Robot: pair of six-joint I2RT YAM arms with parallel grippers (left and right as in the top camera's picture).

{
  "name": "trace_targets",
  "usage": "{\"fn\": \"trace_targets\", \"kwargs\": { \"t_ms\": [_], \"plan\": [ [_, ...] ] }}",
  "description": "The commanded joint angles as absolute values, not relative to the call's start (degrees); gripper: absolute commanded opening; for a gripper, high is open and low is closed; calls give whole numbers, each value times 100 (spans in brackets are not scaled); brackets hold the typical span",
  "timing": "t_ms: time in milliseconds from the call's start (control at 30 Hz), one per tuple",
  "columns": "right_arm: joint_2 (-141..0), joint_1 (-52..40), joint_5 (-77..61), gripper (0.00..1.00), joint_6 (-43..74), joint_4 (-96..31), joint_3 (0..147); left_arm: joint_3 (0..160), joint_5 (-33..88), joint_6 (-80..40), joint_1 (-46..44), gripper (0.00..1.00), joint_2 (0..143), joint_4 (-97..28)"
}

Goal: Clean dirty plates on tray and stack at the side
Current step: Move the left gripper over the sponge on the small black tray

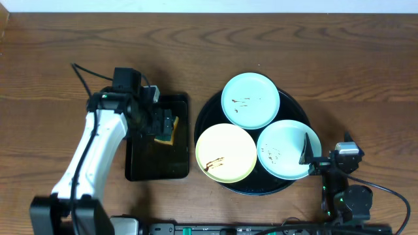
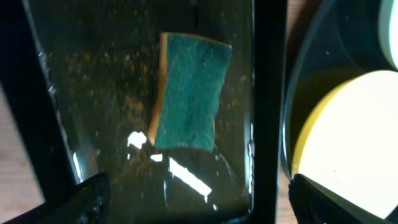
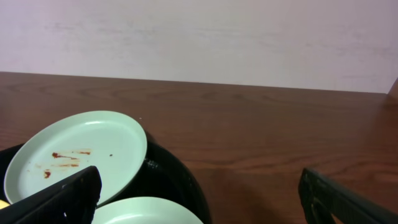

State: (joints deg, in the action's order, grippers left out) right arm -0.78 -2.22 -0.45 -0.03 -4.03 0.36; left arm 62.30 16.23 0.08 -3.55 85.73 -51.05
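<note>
Left claw (image 2: 196,186): hanging wide open above the small tray, gripping nothing, the sponge lying just ahead of its fingers in the wrist view.
Right claw (image 3: 199,186): standing wide open and gripping nothing, held well above the table at the round tray's right edge, with one finger reaching over the near mint plate.
Plates: three are lying flat and face up in the round tray, crowding edge to edge in a triangle.
Yellow plate (image 1: 226,153): sitting at the left, on the robot's side, and carrying a brown streak running left to right near its closer edge.
Far mint plate (image 1: 250,100): sitting farthest from the robot, overhanging the far rim, and showing a few red-brown specks left of centre.
Near mint plate (image 1: 284,149): sitting at the right, overhanging the right rim, and showing faint specks on its left part.
Tray (image 1: 210,116): round, black and glossy, holding all three plates.
Small tray (image 1: 147,166): rectangular and black, lying just left of the round tray, with its long axis running away from the robot.
Sponge (image 2: 186,93): lying in the small tray green side up, with its long axis running roughly along that tray's length, slightly tilted.
Table (image 1: 65,52): wood-grain, bearing both trays.
</note>
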Motion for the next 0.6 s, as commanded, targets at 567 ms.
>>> {"fn": "trace_targets", "kwargs": {
  "t_ms": [567],
  "plan": [
    [-75, -270, -47, 99, 60, -429, 30, 6322, 1649, 1160, -362, 79, 10486, -4007]
  ]
}}
